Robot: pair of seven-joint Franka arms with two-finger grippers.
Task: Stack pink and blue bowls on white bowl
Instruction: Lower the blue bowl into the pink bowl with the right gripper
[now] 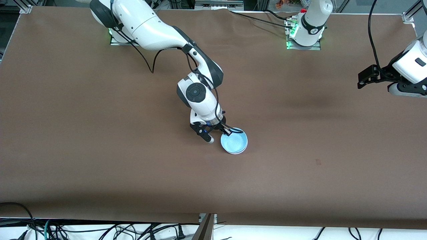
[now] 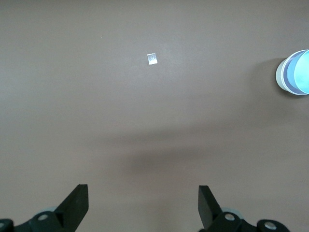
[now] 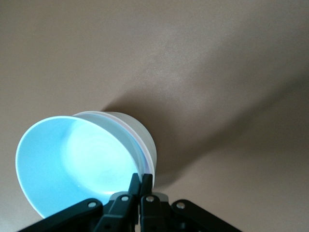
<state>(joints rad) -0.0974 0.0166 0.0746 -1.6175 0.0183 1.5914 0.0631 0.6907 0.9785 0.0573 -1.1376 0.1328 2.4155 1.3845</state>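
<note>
The blue bowl (image 1: 234,140) sits on top of a stack in the middle of the table. In the right wrist view the blue bowl (image 3: 72,154) rests inside a thin pink rim (image 3: 140,147), and both sit in the white bowl (image 3: 145,133). My right gripper (image 1: 227,132) (image 3: 140,181) is shut on the blue bowl's rim, one finger inside and one outside. My left gripper (image 1: 363,80) (image 2: 143,203) hangs open and holds nothing, over the left arm's end of the table. It sees the stack (image 2: 295,72) from a distance.
Brown cloth covers the table (image 1: 100,150). A small pale scrap (image 2: 152,58) lies on the cloth, nearer the front camera than the stack and toward the left arm's end. Cables hang below the front edge (image 1: 100,230).
</note>
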